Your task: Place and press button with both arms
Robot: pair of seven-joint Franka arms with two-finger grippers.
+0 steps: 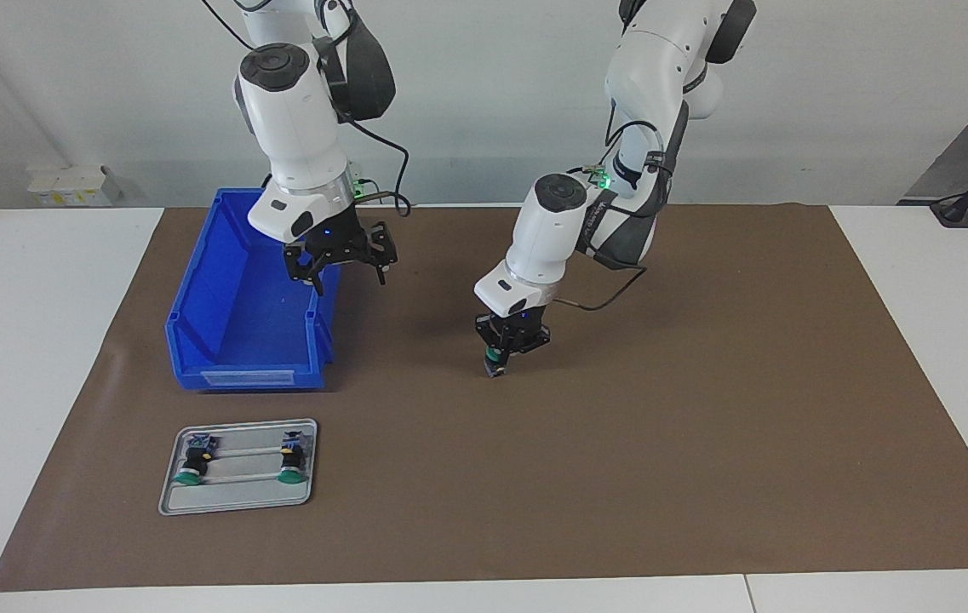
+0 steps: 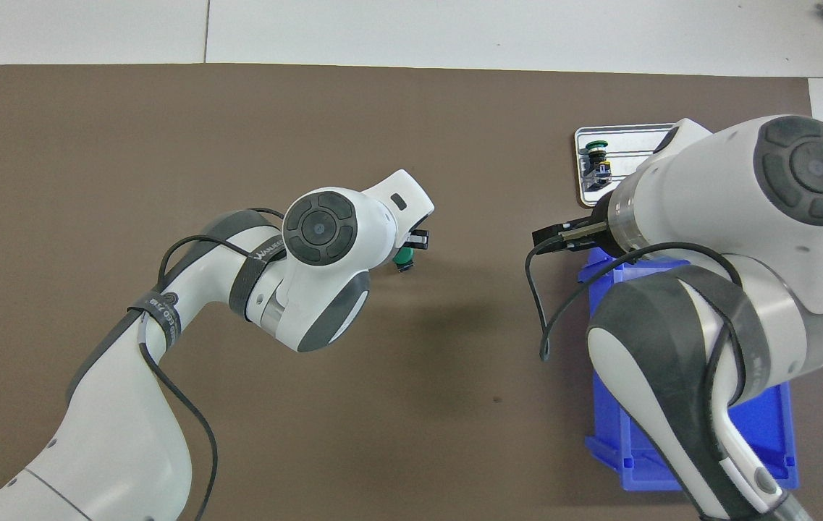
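In the facing view, the left gripper (image 1: 501,352) pinched the button (image 1: 495,362) low over the middle of the brown mat (image 1: 662,443), well apart from the blue bin (image 1: 247,319). The button hung nearly upright, its long axis about vertical, green cap up between the fingers and its dark end pointing down close to the mat; whether it touched could not be told. Bare mat lay open around it out to every mat edge except on the bin's side. The right gripper (image 1: 346,264) waited with fingers spread above the bin's rim. A grey tray (image 1: 237,502) beside the bin, farther from the robots, held two more buttons (image 1: 191,464). In the overhead view, the left arm's wrist hid most of the button (image 2: 404,258); only its green cap and part of its dark end showed, clear of the bin (image 2: 773,441) and tray (image 2: 625,132).
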